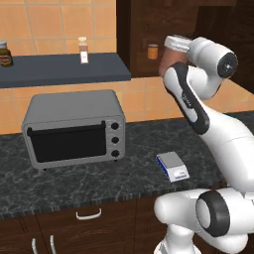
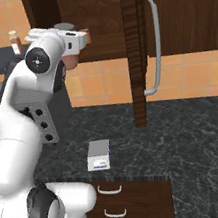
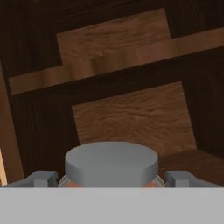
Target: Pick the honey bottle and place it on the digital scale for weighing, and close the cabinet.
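The honey bottle [image 3: 111, 162] shows its grey round lid low in the hand view, with a dark fingertip pressed close on each side of its reddish body. My gripper [image 3: 111, 180] is shut on it. From the left base view the honey bottle [image 1: 170, 63] hangs under the hand [image 1: 177, 45], in front of the open cabinet [image 1: 144, 30]. The digital scale [image 1: 172, 166] lies flat on the dark counter below, bare on top. In the right base view the cabinet door [image 2: 134, 51] stands wide open, edge-on, with its silver bar handle [image 2: 156, 42] facing right, and the scale [image 2: 99, 155] sits near the counter edge.
A grey toaster oven [image 1: 74, 129] stands on the counter to the left of the scale. A small orange jar [image 1: 153, 51] stays inside the cabinet. On the wall shelf [image 1: 64, 69] are a slim white-labelled bottle [image 1: 83, 49] and a dark jar [image 1: 5, 53]. Drawers [image 2: 111, 189] run below the counter.
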You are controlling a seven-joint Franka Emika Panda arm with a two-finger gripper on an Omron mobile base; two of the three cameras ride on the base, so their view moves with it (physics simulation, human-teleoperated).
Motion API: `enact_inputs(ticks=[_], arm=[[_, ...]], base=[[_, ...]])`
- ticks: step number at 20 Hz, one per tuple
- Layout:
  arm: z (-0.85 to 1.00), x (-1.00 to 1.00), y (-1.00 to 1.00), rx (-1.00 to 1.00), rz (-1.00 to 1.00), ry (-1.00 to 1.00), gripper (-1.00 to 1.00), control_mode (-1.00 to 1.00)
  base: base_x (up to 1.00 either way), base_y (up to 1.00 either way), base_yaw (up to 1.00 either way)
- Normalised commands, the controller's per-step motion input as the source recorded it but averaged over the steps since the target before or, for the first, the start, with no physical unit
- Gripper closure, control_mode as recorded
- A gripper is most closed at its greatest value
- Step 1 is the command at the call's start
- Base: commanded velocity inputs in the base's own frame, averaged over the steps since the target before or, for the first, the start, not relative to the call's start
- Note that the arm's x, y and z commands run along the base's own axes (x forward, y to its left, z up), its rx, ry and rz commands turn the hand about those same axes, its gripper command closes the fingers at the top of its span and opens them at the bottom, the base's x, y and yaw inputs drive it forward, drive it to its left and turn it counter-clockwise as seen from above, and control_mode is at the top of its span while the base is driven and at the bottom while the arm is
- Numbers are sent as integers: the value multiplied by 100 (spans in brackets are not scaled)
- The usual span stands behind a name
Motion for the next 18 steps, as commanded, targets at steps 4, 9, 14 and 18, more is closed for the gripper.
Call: enact_inputs(ticks=[4,9,14,18], arm=[[-30,-96,0,4,-20,10,100,-100],[-65,-36,0,0,2,6,100,-100],[-55,0,0,-5,28,7,100,-100],[-75,20,1,-17,35,6,100,-100]], base=[[0,0,0],[0,0,0],[0,0,0],[0,0,0]])
